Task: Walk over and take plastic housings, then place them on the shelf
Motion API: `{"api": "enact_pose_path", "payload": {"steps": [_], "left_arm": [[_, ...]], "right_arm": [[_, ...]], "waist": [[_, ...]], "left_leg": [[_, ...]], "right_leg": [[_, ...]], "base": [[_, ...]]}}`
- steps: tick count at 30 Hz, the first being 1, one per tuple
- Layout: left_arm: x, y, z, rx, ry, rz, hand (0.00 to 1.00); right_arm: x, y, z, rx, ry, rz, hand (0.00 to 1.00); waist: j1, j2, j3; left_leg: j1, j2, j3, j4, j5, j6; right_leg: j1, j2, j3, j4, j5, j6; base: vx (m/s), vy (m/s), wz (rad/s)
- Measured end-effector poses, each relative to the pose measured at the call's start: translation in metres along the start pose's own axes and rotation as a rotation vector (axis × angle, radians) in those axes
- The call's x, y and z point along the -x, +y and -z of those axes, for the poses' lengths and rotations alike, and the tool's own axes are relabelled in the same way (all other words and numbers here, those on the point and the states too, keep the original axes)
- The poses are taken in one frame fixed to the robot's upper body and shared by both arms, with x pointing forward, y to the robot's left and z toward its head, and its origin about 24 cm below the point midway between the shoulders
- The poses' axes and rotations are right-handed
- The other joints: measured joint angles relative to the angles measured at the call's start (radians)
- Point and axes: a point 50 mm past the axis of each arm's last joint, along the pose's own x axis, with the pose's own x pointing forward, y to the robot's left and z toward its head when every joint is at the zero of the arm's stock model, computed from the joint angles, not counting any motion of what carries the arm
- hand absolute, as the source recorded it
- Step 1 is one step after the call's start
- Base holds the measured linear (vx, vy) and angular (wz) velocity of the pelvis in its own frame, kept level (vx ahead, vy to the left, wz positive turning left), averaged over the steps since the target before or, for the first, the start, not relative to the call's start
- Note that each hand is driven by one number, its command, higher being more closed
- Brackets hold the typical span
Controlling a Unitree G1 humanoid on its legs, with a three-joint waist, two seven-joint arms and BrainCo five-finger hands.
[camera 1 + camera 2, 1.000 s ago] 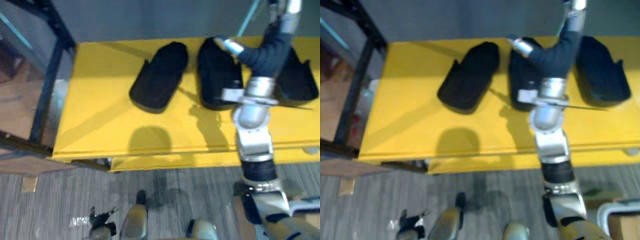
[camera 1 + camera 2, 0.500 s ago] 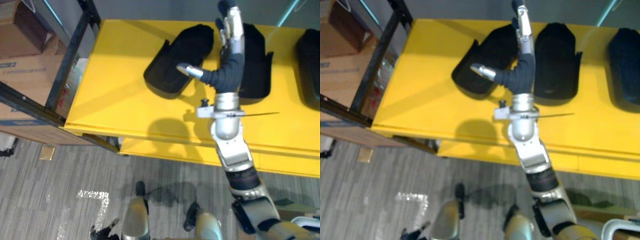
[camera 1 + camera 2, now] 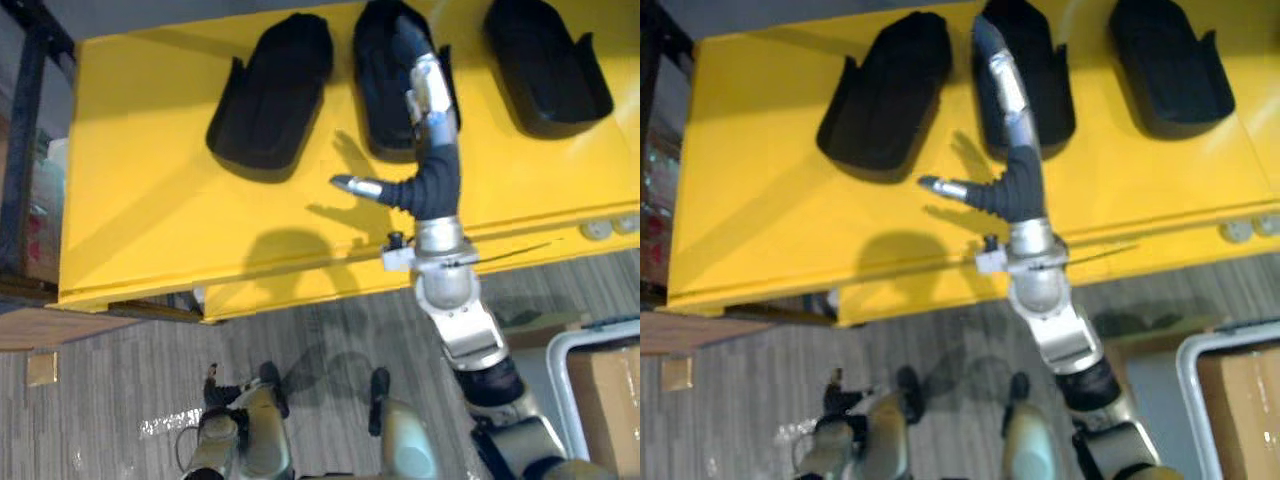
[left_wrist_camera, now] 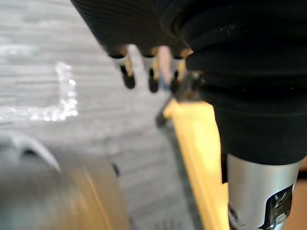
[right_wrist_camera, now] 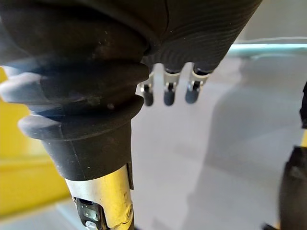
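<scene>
Three black plastic housings lie in a row on the yellow table [image 3: 150, 200]: a left one [image 3: 270, 90], a middle one [image 3: 380, 110] and a right one [image 3: 545, 65]. My right hand [image 3: 428, 90] reaches over the middle housing with its fingers straight and its thumb [image 3: 355, 185] spread out to the side, holding nothing. In the right wrist view its fingers [image 5: 165, 91] point at a grey wall. My left hand [image 4: 144, 72] hangs over the grey floor beside the table's yellow edge, its fingers relaxed and empty.
A dark shelf post [image 3: 25, 100] stands at the table's left end. A white bin holding a cardboard box [image 3: 600, 380] sits on the floor at the lower right. Small round parts [image 3: 600, 228] lie near the table's front right edge.
The camera has shifted, so the whole table sits differently in view. My right hand has moved from the gap between the left and middle housings to over the middle one.
</scene>
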Motion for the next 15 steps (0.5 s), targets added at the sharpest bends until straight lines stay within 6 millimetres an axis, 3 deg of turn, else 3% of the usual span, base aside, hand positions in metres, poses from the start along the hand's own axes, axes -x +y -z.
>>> {"api": "enact_pose_path", "payload": {"steps": [2,8,12,15], "left_arm": [[0.001,-0.008,-0.006,-0.05,-0.04,0.044,0.0],[-0.005,-0.031,-0.04,-0.112,-0.154,0.137,0.0],[-0.006,-0.03,-0.043,-0.121,-0.166,0.138,0.0],[-0.008,-0.025,-0.04,-0.162,-0.167,0.128,0.0]], "right_arm": [[-0.001,0.006,0.0,0.041,-0.024,-0.122,0.0],[-0.017,0.005,0.001,0.142,-0.077,-0.206,0.0],[-0.012,0.017,0.01,0.193,-0.056,-0.273,0.0],[-0.019,0.018,0.011,0.239,-0.075,-0.289,0.0]], "waist": [[-0.01,0.0,0.001],[-0.017,0.005,0.067],[-0.007,0.007,0.07],[-0.002,0.008,0.07]], "left_leg": [[-0.017,0.022,-0.004,0.04,-0.021,-0.004],[-0.089,0.031,-0.039,0.132,-0.051,0.011],[-0.112,0.026,-0.051,0.151,-0.053,0.016],[-0.116,0.011,-0.057,0.145,-0.049,0.017]], "right_leg": [[-0.013,0.014,0.01,0.016,0.002,-0.001],[-0.068,0.011,0.011,0.093,-0.008,-0.001],[-0.087,0.003,0.006,0.119,-0.013,0.004],[-0.096,-0.013,0.001,0.13,-0.022,0.007]], "base": [[-0.01,0.0,-0.16],[-0.09,0.053,0.02],[-0.09,0.037,0.07],[-0.05,0.013,0.08]]}}
